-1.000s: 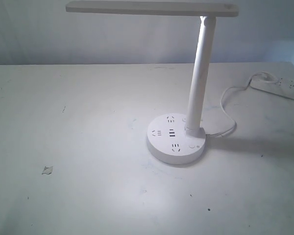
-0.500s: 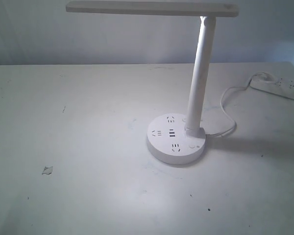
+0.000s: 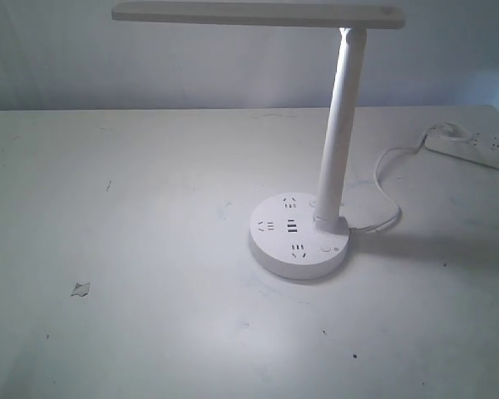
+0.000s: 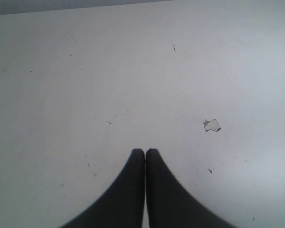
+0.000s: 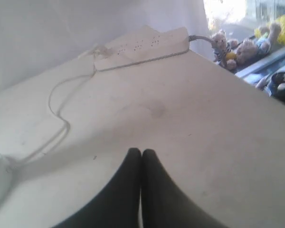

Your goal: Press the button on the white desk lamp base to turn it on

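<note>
On the table (image 3: 133, 316), right of centre, the white desk lamp base (image 3: 272, 248) sat exactly as before, with the button (image 3: 325, 248) beside the stem. The left gripper (image 4: 145, 152) and right gripper (image 5: 141, 152) had their jaws pressed together, holding nothing.
</note>
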Motion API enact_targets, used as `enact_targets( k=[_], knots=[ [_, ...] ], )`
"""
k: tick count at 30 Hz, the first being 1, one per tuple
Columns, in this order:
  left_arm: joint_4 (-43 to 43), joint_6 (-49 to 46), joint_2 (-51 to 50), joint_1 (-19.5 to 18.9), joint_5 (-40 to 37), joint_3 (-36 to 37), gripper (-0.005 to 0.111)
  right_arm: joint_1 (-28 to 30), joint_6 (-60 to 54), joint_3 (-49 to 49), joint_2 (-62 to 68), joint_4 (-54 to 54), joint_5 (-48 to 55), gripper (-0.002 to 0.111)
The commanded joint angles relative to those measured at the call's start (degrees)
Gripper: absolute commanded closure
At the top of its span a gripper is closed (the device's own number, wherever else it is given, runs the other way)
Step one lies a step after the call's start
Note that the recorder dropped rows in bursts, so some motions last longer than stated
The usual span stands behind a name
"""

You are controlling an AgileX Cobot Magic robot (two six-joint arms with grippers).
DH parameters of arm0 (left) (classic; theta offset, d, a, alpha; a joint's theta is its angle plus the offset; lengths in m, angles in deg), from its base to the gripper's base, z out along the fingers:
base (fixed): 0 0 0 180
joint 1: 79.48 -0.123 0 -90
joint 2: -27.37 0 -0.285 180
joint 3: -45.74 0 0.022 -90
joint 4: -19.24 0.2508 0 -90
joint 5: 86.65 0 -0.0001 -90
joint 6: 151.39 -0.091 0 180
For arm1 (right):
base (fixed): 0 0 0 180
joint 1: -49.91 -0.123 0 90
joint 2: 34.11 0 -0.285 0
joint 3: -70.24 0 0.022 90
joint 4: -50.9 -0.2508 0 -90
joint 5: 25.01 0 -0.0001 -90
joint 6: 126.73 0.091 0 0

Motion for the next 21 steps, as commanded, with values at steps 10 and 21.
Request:
enact_targets(
  k=[10, 21],
  knots=[
    [0.15, 0.08, 0.21, 0.31, 0.10, 0.19, 0.107, 0.24, -50.06, 0.08, -0.31, -23.96, -1.44, 0.108],
    [0.15, 0.08, 0.21, 0.31, 0.10, 0.19, 0.107, 0.24, -51.05, 0.08, -0.31, -23.18, -1.09, 0.108]
  ],
)
